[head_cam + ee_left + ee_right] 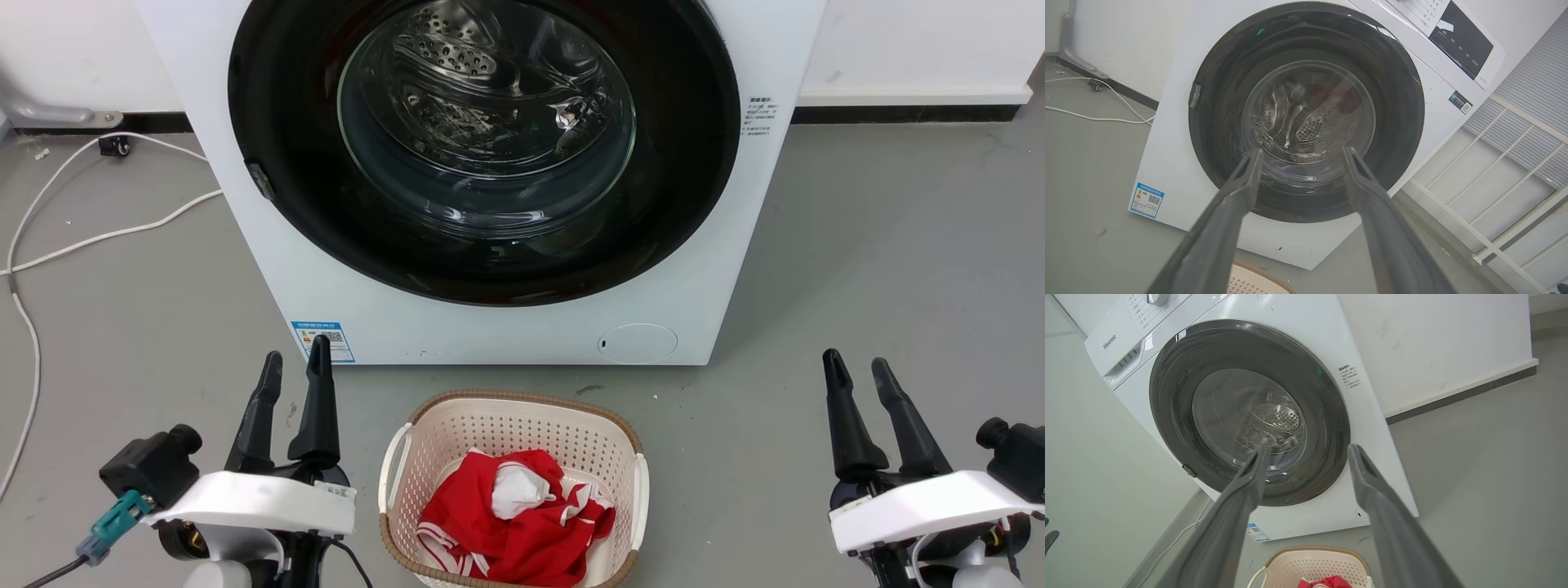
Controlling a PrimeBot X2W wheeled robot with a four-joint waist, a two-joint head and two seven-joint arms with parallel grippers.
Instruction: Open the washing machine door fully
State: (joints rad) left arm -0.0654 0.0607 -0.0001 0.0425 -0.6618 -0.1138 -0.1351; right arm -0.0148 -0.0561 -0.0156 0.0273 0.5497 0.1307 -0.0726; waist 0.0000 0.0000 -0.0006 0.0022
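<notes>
Far left, a white cable [82, 237] trails over the grey floor [882, 261], near the machine's left side and worth keeping clear of. The left gripper [296, 349] hovers low in front of the washing machine's [490, 335] lower left corner, fingers apart and holding nothing. Straight ahead, the washing machine door [486, 139] sits shut, its black rim flush with the white front all round, so none of the opening looks done: reaching, catching the edge and swinging it wide all remain. A small grey tab [260, 181] on the rim's left edge is probably where it pulls free, which would put the hinge on the right. A laundry basket [522, 398] with red cloth [522, 514] stands just in front of the machine, between the arms, below the door's likely sweep. The right gripper [854, 359] also hangs spread and empty, well apart from the machine, with bare floor around it offering room to move.
</notes>
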